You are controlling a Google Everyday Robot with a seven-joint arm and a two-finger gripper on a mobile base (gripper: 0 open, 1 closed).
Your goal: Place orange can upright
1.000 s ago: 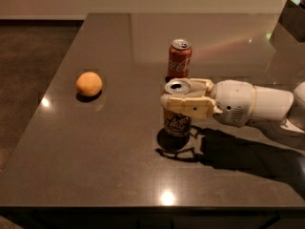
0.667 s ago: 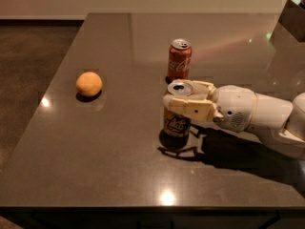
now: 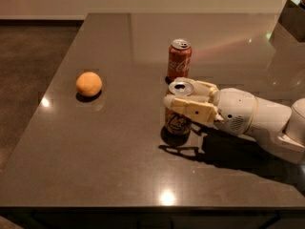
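Note:
The orange can (image 3: pixel 177 123) stands upright on the dark table (image 3: pixel 119 166), silver top up, dark lettering on its lower side. My gripper (image 3: pixel 185 99) reaches in from the right and its cream fingers (image 3: pixel 188 109) wrap around the can's upper half. The fingers hide the can's middle. The can's base looks to rest on the table, with its shadow right under it.
A red Coca-Cola can (image 3: pixel 179 60) stands upright just behind the orange can. A round orange fruit (image 3: pixel 88 84) lies at the left. A dark object (image 3: pixel 293 18) sits at the far right corner. The table's front edge runs along the bottom.
The arm and the orange can have shifted slightly down and toward the table. The red can and the fruit have not moved.

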